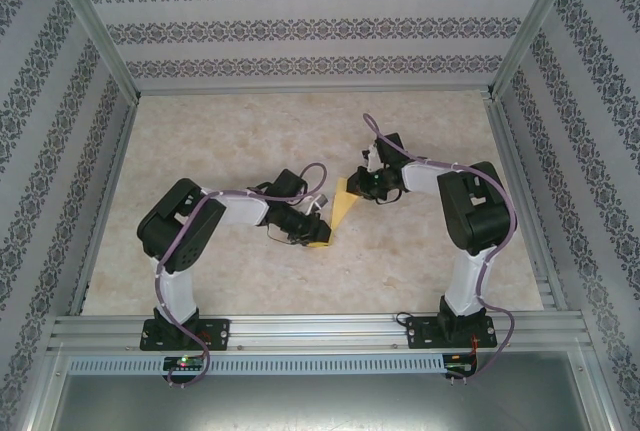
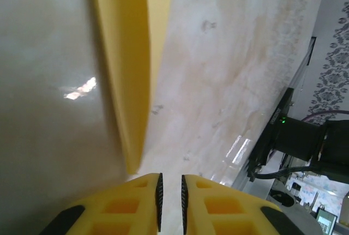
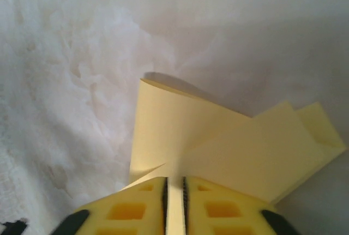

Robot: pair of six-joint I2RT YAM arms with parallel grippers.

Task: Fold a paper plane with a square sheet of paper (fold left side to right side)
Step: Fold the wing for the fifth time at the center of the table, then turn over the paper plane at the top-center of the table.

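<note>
From above, the square sheet of paper [image 1: 343, 206] lies on the table [image 1: 230, 131] between the two arms. It is partly raised, directly in front of the left pincer [image 1: 308, 231] and just beside the tip of the right pincer [image 1: 363, 186].

In the left wrist view, the left pincer [image 2: 170, 199] is narrow, with only a thin slit. The sheet [image 2: 131, 71] stands on its edge ahead of the fingers, and its near end meets one finger. I cannot tell if it is pinched.

In the right wrist view, the right pincer [image 3: 174, 202] is also narrow. The folded, creased sheet [image 3: 218, 142] spreads ahead of it, and yellow paper shows in the slit, but I cannot tell if it is gripped.

I judge that a fold is half made. Next, the standing flap should be laid over with the edges aligned, and then the crease pressed flat.
</note>
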